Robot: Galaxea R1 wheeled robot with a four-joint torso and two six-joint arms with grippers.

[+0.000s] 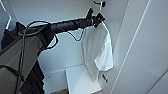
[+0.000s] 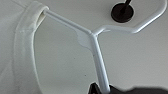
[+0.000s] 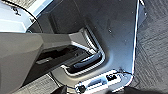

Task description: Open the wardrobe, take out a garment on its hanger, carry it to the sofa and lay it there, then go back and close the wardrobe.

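The wardrobe (image 1: 62, 15) stands open, its white inside in front of me. The garment (image 1: 98, 50), a white T-shirt, hangs inside at the right on the white hanger (image 2: 96, 50). My left arm reaches in from the left, and the left gripper (image 1: 96, 20) sits at the shirt's top. In the left wrist view the left gripper (image 2: 102, 89) is shut on one thin bar of the hanger. The shirt's collar (image 2: 25, 50) wraps the other bar. The hanger's hook (image 2: 147, 20) curves beside a round black fitting (image 2: 122, 12).
An open white door panel (image 1: 140, 50) stands at the right, with a small dark fitting (image 1: 104, 78) low beside it. A white shelf block (image 1: 80, 80) lies under the shirt. A black garment (image 1: 6, 35) hangs at the far left behind my arm. The right wrist view shows the robot's base (image 3: 110, 32) and grey carpet (image 3: 155, 50).
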